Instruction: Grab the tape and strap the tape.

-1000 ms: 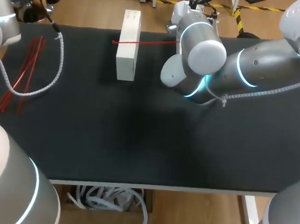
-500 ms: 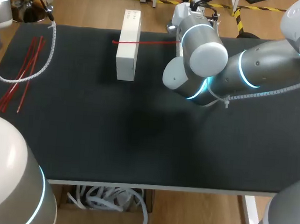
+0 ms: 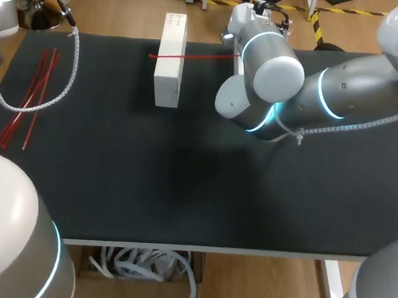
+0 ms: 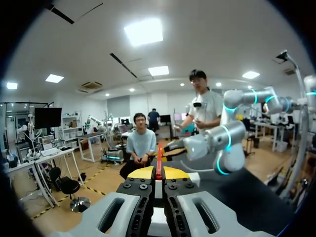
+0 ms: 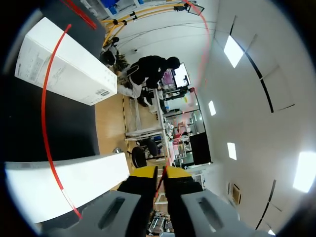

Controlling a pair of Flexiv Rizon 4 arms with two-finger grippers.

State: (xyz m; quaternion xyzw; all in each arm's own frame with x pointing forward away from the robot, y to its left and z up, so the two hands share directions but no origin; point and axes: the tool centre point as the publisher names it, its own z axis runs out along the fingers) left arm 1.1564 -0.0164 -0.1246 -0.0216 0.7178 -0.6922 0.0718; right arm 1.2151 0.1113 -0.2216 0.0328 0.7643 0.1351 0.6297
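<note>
Both left fingers and right fingers clamp red tape; the box label is illegible.

light: bright, even, from overhead | my desk: dark, matte | shadow: soft patch on it below my right arm | sheen: arm's white shell

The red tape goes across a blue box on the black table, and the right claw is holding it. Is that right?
Not quite: the box is white, not blue, as the head view shows. The red tape does go across it on the black table, but the right claw is holding another strip.
</note>
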